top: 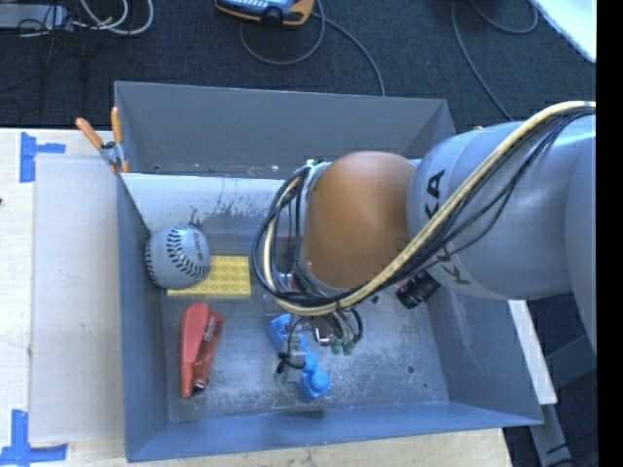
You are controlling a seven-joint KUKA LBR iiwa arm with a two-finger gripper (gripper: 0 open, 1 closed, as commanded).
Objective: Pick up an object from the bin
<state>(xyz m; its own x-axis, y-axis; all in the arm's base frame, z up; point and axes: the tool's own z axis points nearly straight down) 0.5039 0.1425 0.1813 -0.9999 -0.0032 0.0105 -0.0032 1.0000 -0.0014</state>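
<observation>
My gripper (292, 356) reaches down below the arm's wrist into the front middle of the bin. It is right on a blue plastic thing (312, 383), whose parts show above and below the gripper's tip. A red stapler-like tool (197, 348) lies lengthwise to the left of it, apart from the gripper. Further back on the left a grey baseball (177, 256) rests against a flat yellow studded plate (222, 274).
The arm's wrist with its orange cover and looped cables hangs over the bin's middle and hides the floor beneath it. Bare floor lies to the right of the blue thing and along the front wall.
</observation>
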